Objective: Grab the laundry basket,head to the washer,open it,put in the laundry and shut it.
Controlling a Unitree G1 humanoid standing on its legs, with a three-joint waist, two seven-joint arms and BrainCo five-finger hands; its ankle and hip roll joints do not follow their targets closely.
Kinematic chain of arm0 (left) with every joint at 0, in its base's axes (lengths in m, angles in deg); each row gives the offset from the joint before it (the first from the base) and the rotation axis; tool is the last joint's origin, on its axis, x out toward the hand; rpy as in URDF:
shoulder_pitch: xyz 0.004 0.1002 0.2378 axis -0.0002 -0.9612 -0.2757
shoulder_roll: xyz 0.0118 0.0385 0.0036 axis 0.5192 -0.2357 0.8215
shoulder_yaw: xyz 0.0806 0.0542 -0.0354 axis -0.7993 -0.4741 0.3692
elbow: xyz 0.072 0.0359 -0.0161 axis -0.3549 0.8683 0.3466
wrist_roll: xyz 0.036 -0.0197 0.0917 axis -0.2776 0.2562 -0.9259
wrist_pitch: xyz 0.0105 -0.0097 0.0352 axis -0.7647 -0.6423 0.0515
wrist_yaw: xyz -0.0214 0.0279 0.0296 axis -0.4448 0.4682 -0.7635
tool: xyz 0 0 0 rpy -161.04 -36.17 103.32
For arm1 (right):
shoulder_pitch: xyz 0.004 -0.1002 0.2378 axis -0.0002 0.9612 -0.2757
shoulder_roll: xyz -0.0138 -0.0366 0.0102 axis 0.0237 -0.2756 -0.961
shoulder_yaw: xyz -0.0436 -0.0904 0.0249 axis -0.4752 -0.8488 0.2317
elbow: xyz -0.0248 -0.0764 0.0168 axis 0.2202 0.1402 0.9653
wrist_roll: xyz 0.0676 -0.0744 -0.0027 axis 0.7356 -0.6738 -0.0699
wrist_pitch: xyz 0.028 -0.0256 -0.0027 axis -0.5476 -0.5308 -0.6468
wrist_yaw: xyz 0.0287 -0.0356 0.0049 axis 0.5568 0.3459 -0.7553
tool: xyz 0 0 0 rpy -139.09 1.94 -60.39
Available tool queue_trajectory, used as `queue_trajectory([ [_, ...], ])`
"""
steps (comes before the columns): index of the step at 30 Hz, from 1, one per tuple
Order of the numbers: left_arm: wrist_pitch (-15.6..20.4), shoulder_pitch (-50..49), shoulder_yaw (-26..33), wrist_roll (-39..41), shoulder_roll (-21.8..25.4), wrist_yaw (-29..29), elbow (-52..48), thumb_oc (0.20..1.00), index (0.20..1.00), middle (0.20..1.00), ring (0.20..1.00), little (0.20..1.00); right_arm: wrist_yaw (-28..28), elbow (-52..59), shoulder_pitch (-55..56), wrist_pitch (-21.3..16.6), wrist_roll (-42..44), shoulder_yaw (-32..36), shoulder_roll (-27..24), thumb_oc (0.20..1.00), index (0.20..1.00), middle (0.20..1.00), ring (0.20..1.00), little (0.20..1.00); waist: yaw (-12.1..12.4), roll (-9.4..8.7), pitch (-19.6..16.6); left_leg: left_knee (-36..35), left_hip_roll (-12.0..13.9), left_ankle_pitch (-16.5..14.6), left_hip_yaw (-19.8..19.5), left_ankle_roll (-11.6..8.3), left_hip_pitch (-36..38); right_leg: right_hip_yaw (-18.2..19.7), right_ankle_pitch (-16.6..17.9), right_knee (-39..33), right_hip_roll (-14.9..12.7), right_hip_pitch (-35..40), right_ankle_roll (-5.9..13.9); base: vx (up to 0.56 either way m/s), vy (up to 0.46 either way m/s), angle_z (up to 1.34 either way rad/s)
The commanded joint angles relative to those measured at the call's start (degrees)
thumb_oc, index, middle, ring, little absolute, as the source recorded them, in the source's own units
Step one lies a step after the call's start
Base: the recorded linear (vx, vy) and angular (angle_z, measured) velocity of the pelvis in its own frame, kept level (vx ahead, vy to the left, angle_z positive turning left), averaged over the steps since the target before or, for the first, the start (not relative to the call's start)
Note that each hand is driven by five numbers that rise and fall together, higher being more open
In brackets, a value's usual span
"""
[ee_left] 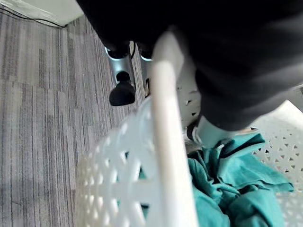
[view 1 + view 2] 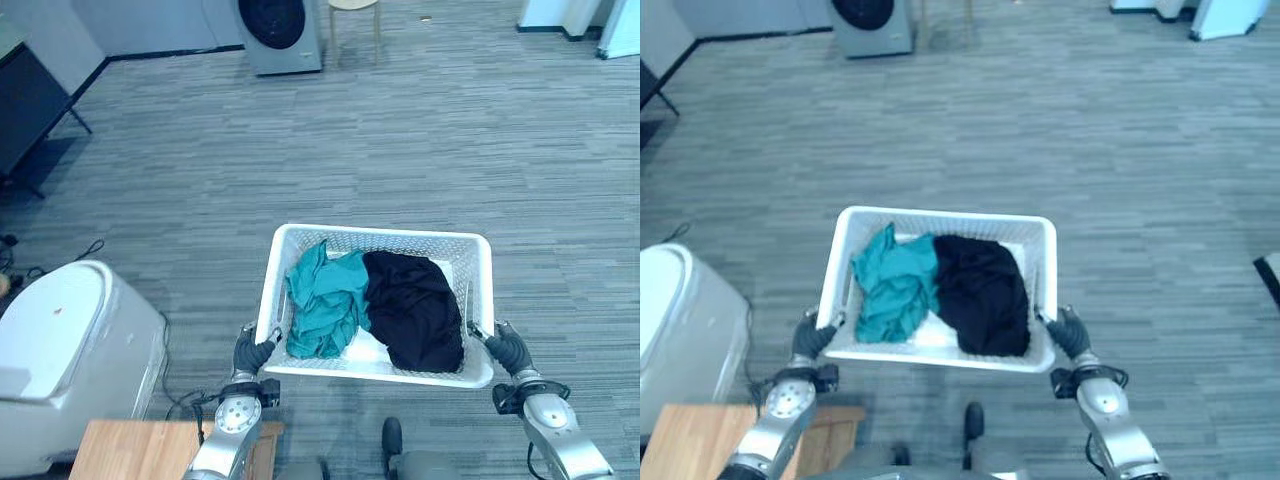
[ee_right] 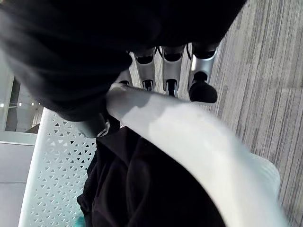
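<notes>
The white laundry basket (image 2: pixel 478 300), loaded with a teal garment (image 2: pixel 325 295) beside a black one (image 2: pixel 415 305), is held off the grey floor (image 2: pixel 420 140) between the left hand (image 2: pixel 252 352) and right hand (image 2: pixel 509 348), whose fingers are curled round its side rims, with the washer (image 2: pixel 280 30) far ahead.

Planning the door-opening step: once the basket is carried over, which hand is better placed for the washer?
Probably the left hand: the washer stands ahead toward the robot's left. For now it and the right hand both grip the laundry basket.
</notes>
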Motion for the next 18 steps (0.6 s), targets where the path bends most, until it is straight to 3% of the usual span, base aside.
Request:
queue_trajectory([
  [1, 4.8, 0.6, -1.6, 4.5, 0.2, -6.1, -5.2, 0.2, 0.2, 0.2, 0.2, 0.2, 5.1, 6.1, -5.3, -8.0, 9.4, 0.1, 3.6, 0.2, 0.2, 0.2, 0.2, 0.2, 3.1, -0.9, 0.4, -4.9, -2.7, 5.9, 0.7, 2.56, 0.0, 0.7, -5.2, 1.1, -0.2, 2.3, 5.65, 0.24, 0.008, -0.08],
  [3, 4.3, -1.1, -1.1, 4.7, -0.1, -6.1, -5.4, 0.2, 0.2, 0.2, 0.2, 0.2, 4.7, 5.4, -4.8, -8.1, 9.9, 0.0, 4.1, 0.2, 0.2, 0.2, 0.2, 0.2, 5.1, 0.19, 0.9, -12.4, -3.5, 12.5, -0.9, 1.67, -4.8, 3.1, -7.5, 1.1, 2.1, 5.6, 5.05, 0.41, 0.024, -0.24],
  [5, 4.1, -1.5, -0.5, 4.8, 0.0, -6.2, -5.8, 0.2, 0.2, 0.2, 0.2, 0.2, 4.5, 5.2, -4.8, -7.9, 9.9, 0.1, 4.3, 0.2, 0.2, 0.2, 0.2, 0.2, 6.3, 0.14, 1.0, -17.4, -3.8, 14.1, -0.4, 1.37, -6.6, 4.9, -9.5, 1.5, 2.5, 8.2, 4.68, 0.52, 0.066, -0.34],
  [7, 4.2, -1.8, 0.1, 4.7, 0.0, -5.9, -6.2, 0.2, 0.2, 0.2, 0.2, 0.2, 4.3, 4.5, -5.0, -8.1, 9.8, 0.0, 4.6, 0.2, 0.2, 0.2, 0.2, 0.2, 7.5, -0.09, 1.0, -17.8, -3.8, 15.0, -0.5, 0.85, -8.9, 7.0, -10.6, 2.0, 2.9, 10.2, 4.62, 0.57, 0.112, -0.42],
  [9, 4.3, -2.8, 0.4, 4.3, 0.5, -6.7, -6.5, 0.2, 0.2, 0.2, 0.2, 0.2, 5.1, 4.7, -4.5, -7.8, 9.2, -0.2, 5.3, 0.2, 0.2, 0.2, 0.2, 0.2, 8.1, -0.21, -0.6, -17.7, -3.1, 16.6, 0.0, 1.8, -7.3, 8.1, -12.2, 2.4, 2.7, 12.1, 5.06, 0.55, 0.14, -0.67],
  [11, 4.4, -2.6, 0.4, 4.2, 1.0, -6.7, -6.3, 0.2, 0.2, 0.2, 0.2, 0.2, 5.3, 4.3, -5.2, -7.9, 8.5, -1.1, 6.0, 0.2, 0.2, 0.2, 0.2, 0.2, 8.7, -1.4, -1.5, -14.6, -3.4, 16.0, 0.4, 2.88, -7.8, 8.6, -12.3, 4.6, 1.1, 12.4, 6.24, 0.53, 0.162, -0.35],
  [12, 4.4, -2.5, 0.3, 4.1, 1.4, -6.6, -6.2, 0.2, 0.2, 0.2, 0.2, 0.2, 5.4, 4.4, -5.3, -7.9, 8.2, -1.3, 6.4, 0.2, 0.2, 0.2, 0.2, 0.2, 9.0, -2.12, -1.9, -13.7, -3.7, 15.1, 1.0, 3.48, -7.1, 8.7, -10.5, 7.4, 0.1, 11.5, 7.4, 0.49, 0.148, -0.4],
  [14, 4.4, -1.8, 0.4, 3.9, 2.9, -6.2, -6.2, 0.2, 0.2, 0.2, 0.2, 0.2, 6.1, 4.7, -6.2, -8.0, 8.5, -2.2, 7.0, 0.2, 0.2, 0.2, 0.2, 0.2, 8.9, -3.43, -1.9, -12.8, -4.2, 12.6, 2.0, 4.86, -4.6, 8.6, -3.7, 17.4, -1.4, 8.4, 11.15, 0.45, 0.136, -0.43],
  [16, 4.4, -1.5, 0.6, 3.7, 3.5, -5.8, -6.4, 0.2, 0.2, 0.2, 0.2, 0.2, 6.5, 5.2, -6.5, -8.0, 8.0, -2.7, 7.6, 0.2, 0.2, 0.2, 0.2, 0.2, 8.4, -2.89, -1.5, -12.9, -4.0, 10.7, 2.8, 5.88, -1.3, 7.5, 1.9, 25.1, -2.1, 3.5, 13.6, 0.38, 0.137, -0.13],
  [18, 4.6, -1.0, 1.1, 3.5, 3.9, -5.1, -6.6, 0.2, 0.2, 0.2, 0.2, 0.2, 6.8, 5.3, -6.7, -7.7, 7.3, -3.0, 7.9, 0.2, 0.2, 0.2, 0.2, 0.2, 7.1, -1.44, -0.9, -14.4, -3.7, 8.2, 2.6, 6.62, 3.9, 3.8, 1.6, 27.5, -3.2, -2.1, 12.23, 0.44, 0.158, -0.28],
])
